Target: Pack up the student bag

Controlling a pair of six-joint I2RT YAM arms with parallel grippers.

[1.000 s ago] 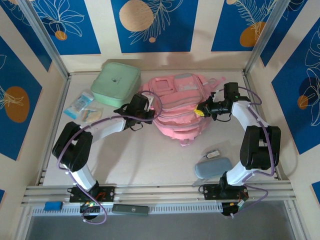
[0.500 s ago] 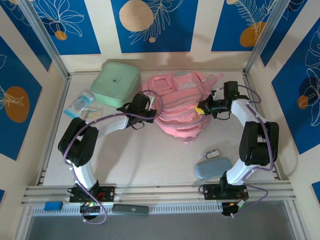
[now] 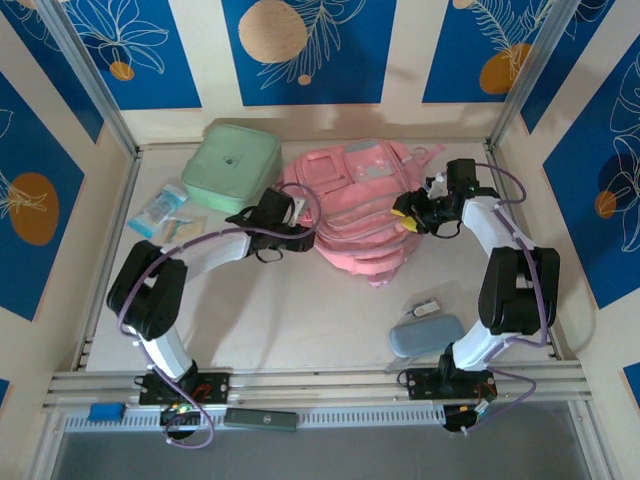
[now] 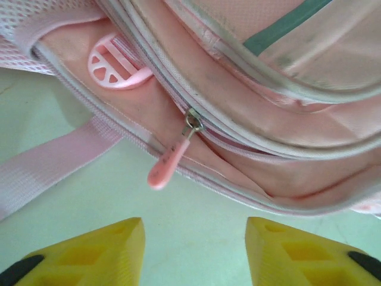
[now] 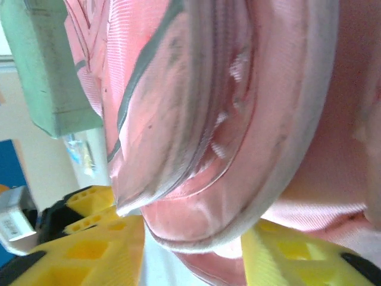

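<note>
The student bag point(image 3: 355, 200), a large pink backpack, lies flat in the middle of the table. My left gripper point(image 3: 298, 212) is at its left edge, open, with bare table between the yellow fingers point(image 4: 113, 247). Just ahead of them hangs a pink zip pull point(image 4: 169, 164) on the student bag point(image 4: 268, 119), below a pink buckle point(image 4: 116, 65). My right gripper point(image 3: 407, 212) is at the bag's right edge. In the right wrist view this gripper point(image 5: 193, 250) stands open, and a fold of the bag point(image 5: 238, 89) lies between its fingers.
A mint green square case point(image 3: 232, 167) lies at the back left, touching the bag. Small packets point(image 3: 165, 212) sit by the left wall. A blue-grey pouch point(image 3: 425, 335) and a small tag point(image 3: 427, 308) lie near the right arm's base.
Both grippers were shut and now stand open. The right gripper has moved a little toward the back, and the bag's right edge has settled.
</note>
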